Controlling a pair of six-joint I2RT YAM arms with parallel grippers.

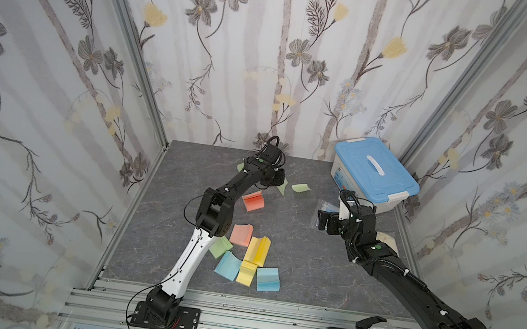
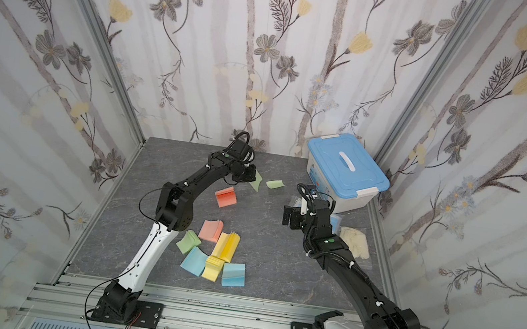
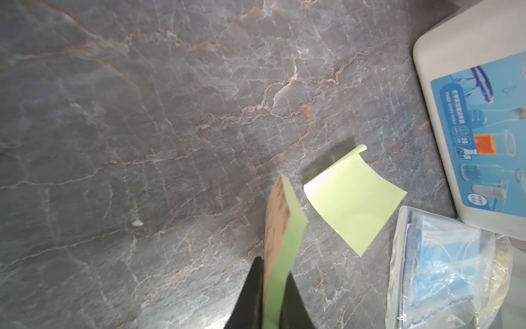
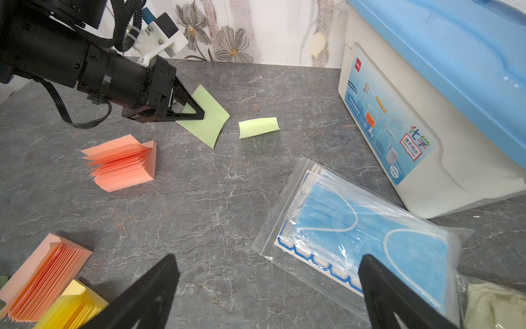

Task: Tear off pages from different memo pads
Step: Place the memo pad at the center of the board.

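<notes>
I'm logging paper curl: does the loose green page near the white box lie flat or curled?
Curled: the loose green page bows up off the table, one edge rolled over.

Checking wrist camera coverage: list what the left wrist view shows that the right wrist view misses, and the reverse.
Only the left wrist view: the held green page seen edge-on from behind the left gripper, with its darker face showing.

Only the right wrist view: the open right gripper, a fanned salmon pad, a second salmon pad beside a yellow pad, the box's blue lid, and the wall.

Both: the held page, the loose green page lying apart from it, the white box, and the mask packet.
</notes>
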